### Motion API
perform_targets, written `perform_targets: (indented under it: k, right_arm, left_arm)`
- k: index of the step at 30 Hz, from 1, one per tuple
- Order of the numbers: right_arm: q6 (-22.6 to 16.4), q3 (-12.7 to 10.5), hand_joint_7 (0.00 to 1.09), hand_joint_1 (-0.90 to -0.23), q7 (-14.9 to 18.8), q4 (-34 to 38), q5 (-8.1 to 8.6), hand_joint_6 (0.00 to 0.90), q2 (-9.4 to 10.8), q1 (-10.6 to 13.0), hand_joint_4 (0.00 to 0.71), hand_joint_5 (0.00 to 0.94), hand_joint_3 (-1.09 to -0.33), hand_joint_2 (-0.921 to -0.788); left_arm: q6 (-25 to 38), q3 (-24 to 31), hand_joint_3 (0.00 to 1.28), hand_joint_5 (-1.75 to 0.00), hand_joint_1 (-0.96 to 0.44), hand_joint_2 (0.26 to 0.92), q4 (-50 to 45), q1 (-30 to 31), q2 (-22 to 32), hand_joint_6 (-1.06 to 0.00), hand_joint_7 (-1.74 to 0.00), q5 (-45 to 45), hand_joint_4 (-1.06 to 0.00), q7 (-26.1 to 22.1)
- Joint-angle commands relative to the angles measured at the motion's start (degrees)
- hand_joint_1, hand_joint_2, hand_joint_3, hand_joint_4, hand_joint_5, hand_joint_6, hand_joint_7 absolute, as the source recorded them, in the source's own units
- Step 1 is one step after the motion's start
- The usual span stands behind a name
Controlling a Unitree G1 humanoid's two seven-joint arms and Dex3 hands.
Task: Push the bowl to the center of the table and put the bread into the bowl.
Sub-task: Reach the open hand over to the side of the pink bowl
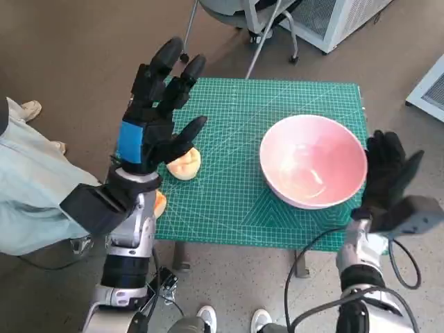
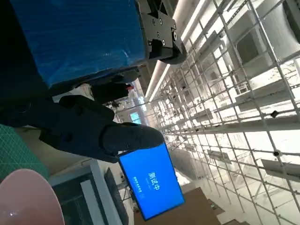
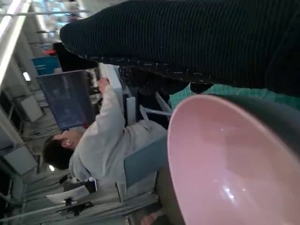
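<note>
1. Round pale pink bowl (image 1: 313, 161): stands on the right part of the green grid-marked bench (image 1: 236, 201), empty.
2. Pale yellow bread piece (image 1: 184, 164): lies on the bench's left part, well apart from the bowl.
3. Left hand (image 1: 154, 111): black with blue tape, raised above the bread, fingers (image 1: 182, 76) spread, holding nothing.
4. Right hand (image 1: 387, 179): black knitted glove, just beside the bowl's right rim, fingers apart, holding nothing.

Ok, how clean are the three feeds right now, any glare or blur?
Head view: sharp, evenly lit; soft sheen inside the pink bowl. Left wrist view: bright ceiling lights wash out the background behind the left hand. Right wrist view: right hand dark, person behind slightly soft.
</note>
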Motion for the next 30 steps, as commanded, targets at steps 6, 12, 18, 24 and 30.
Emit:
perform_targets:
  k: [6, 12, 18, 24, 30]
  right_arm:
    - [5.59, -1.27, 0.65, -0.432, -2.47, 2.16, 0.50, 0.077, 2.07, -4.37, 0.289, 0.005, -0.835, -0.921]
    - [7.78, -2.27, 0.63, -0.398, -3.17, 2.42, 1.34, 0.056, 3.28, -7.33, 0.238, 0.000, -0.869, -0.921]
    - [9.67, -5.05, 0.64, -0.401, -2.14, 2.53, 4.11, 0.059, 4.69, -10.14, 0.240, 0.009, -0.855, -0.921]
    - [12.11, -6.70, 0.67, -0.395, -3.86, 3.00, 5.29, 0.072, 6.12, -12.63, 0.245, 0.009, -0.807, -0.921]
    - [14.69, -5.68, 0.71, -0.436, -6.37, 3.35, 3.49, 0.077, 6.58, -14.08, 0.251, 0.009, -0.798, -0.921]
  left_arm:
    - [-0.41, 0.77, 0.25, 0.00, -0.44, 0.921, -1.07, 1.68, 1.20, -0.16, -0.31, 0.38, -0.39, 0.55]
    - [-0.31, 1.06, 0.25, 0.00, -0.45, 0.921, -1.72, 2.40, 1.87, -0.18, -0.27, 0.43, -0.39, 0.74]
    - [-0.51, 1.34, 0.25, 0.00, -0.46, 0.921, -2.43, 3.26, 2.50, -0.21, -0.22, 0.70, -0.39, 0.80]
    - [-0.01, 1.42, 0.25, 0.00, -0.46, 0.921, -3.74, 4.34, 2.92, -0.22, -0.20, 1.02, -0.39, 1.18]
    - [0.01, 1.45, 0.25, 0.00, -0.46, 0.921, -4.68, 5.42, 3.50, -0.23, -0.18, 1.54, -0.39, 1.72]
